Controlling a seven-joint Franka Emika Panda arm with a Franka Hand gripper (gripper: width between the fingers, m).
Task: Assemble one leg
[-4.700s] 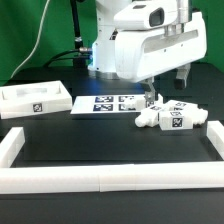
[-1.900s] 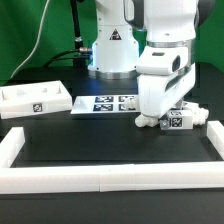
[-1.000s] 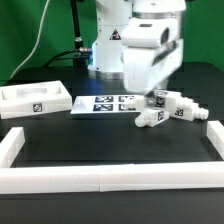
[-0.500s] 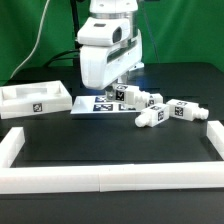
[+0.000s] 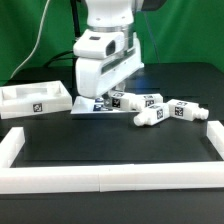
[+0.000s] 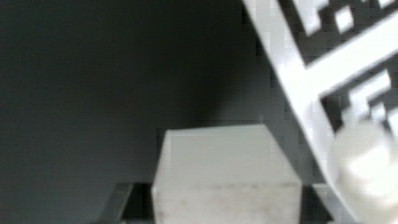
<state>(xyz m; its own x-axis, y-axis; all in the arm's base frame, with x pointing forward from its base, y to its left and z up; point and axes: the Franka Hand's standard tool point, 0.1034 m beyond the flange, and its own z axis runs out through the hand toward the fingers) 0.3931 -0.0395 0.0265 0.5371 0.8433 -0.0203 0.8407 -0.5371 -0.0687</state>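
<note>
Above the marker board point(image 5: 86, 105), pincer point(image 5: 112, 96) holds the leg point(image 5: 118, 99); carrying step judged underway; next needs setting down on the marker board.

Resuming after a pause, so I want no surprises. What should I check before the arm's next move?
1. Leg held in the gripper: ok, the wrist view shows it gripped.
2. Leg lifted clear of the marker board: cannot tell.
3. Square panel uncovered: ok.
4. Path toward the panel free of spare legs: ok, they lie to the exterior view's right.
5. Leg's tilt in the grip: cannot tell.
</note>
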